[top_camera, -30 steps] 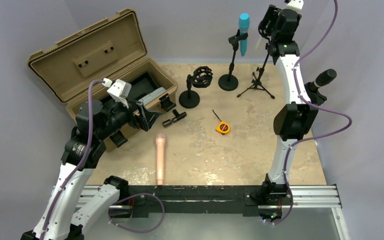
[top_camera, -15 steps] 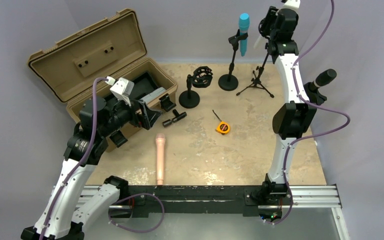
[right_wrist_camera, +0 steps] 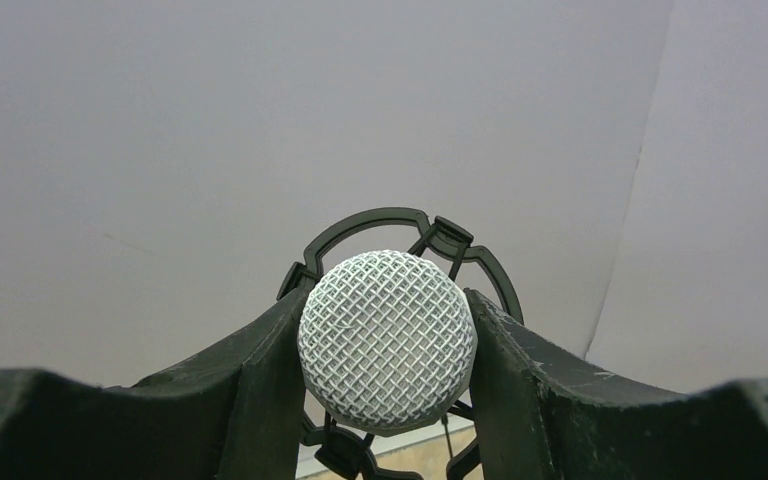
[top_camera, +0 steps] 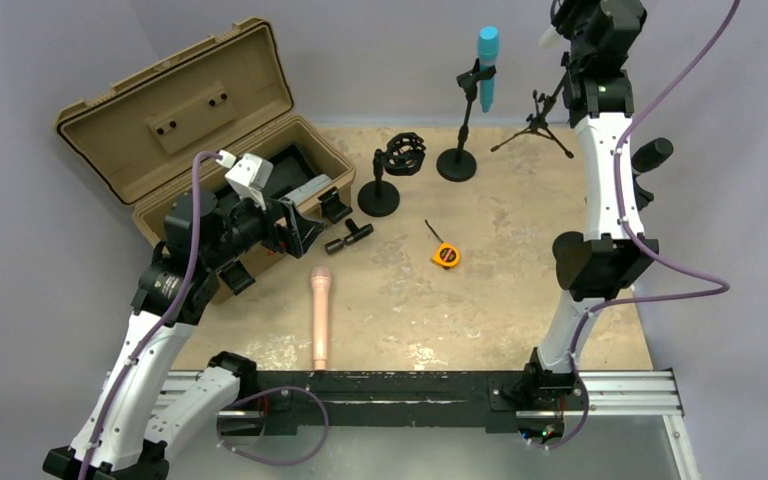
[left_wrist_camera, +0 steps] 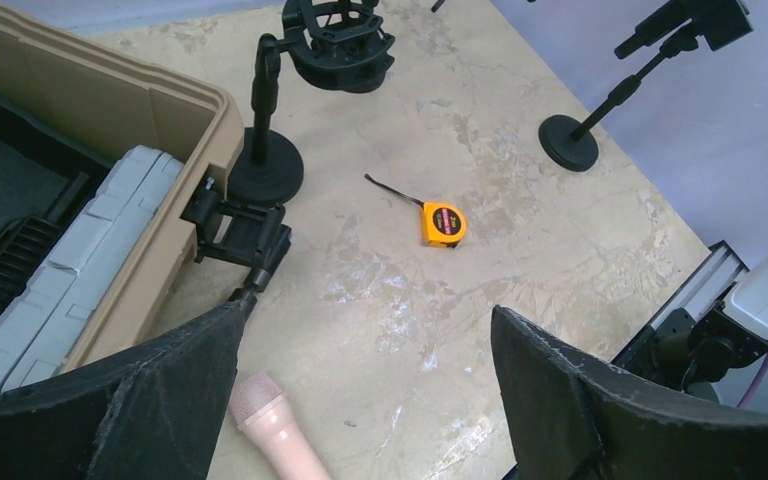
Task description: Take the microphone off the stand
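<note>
microphone (right_wrist_camera: pixel 387 338): silver mesh head, inside black ring mount (right_wrist_camera: pixel 370 213) | tripod stand (top_camera: pixel 538 120): tilted, apparently off table

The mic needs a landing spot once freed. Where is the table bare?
Bare: the patch between the pink microphone, the tape measure and the near edge of the table. Crowded: the far side, around the shock-mount stand and the blue microphone's stand, and beside the open case.

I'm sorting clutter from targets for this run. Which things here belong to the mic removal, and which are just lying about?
In the job: mesh mic, ring mount around it, tripod.

Lying about: pink mic, blue mic, tape measure, case, empty mount stand.
</note>
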Motion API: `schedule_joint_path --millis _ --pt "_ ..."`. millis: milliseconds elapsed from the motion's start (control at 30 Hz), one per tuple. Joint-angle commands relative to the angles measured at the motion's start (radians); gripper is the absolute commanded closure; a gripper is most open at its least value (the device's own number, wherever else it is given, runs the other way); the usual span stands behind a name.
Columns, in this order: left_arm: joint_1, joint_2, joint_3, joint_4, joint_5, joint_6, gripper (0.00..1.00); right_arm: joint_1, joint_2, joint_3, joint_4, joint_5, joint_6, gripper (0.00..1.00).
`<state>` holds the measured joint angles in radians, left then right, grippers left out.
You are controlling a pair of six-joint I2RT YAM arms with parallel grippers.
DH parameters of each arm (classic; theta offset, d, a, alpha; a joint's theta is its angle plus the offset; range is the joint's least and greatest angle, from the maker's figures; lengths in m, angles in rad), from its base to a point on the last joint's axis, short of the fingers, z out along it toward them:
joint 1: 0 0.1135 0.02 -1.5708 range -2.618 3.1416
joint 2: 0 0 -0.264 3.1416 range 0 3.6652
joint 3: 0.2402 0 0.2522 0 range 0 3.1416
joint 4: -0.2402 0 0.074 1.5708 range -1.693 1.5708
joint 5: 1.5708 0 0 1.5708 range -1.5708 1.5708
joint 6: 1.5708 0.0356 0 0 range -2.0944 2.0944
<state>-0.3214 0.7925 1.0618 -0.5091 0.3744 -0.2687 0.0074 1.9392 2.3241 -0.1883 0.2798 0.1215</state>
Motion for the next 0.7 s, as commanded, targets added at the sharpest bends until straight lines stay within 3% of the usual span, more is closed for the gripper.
schedule_joint_path --millis 0,233,500,667 --pt "-0.004 0.003 0.000 0.043 0.015 0.005 0.10 -0.001 -0.026 0.027 0.081 0.016 -0.019 1.00" --pt "-0.004 0.017 0.005 0.044 0.043 -0.002 0.10 -0.001 -0.063 -0.051 0.018 -0.007 -0.027 1.00" --pt "-0.004 0.025 0.004 0.047 0.061 -0.009 0.10 0.000 -0.145 -0.278 0.054 -0.043 -0.043 1.00" --pt "-0.004 0.027 0.005 0.046 0.060 -0.007 0.10 0.000 -0.147 -0.244 0.021 -0.049 -0.034 1.00"
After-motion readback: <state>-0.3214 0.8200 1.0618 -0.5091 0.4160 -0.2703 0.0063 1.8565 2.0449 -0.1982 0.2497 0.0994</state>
